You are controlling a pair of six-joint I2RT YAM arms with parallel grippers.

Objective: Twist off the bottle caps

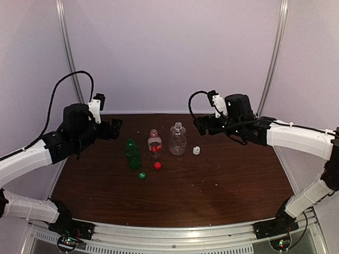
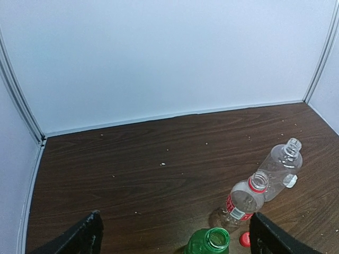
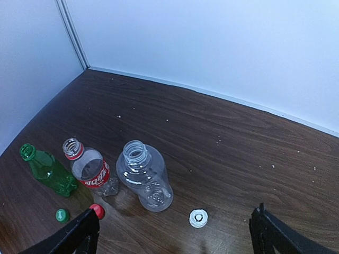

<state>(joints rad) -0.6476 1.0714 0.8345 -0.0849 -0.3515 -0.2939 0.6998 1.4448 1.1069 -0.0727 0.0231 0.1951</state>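
Left claw hangs spread and empty above the table, at 10 o'clock of the bottles. Right claw likewise gapes with nothing in it, at 2 o'clock of them. Between them three bottles stand in a row, all with bare necks: green bottle, red-label bottle, round bottle. Each cap lies loose on the wood: green cap at 5 o'clock of its bottle, red cap at 6 o'clock of its own, white cap at 4 o'clock of the round one. By my reading the unscrewing is finished, with nothing left to open.
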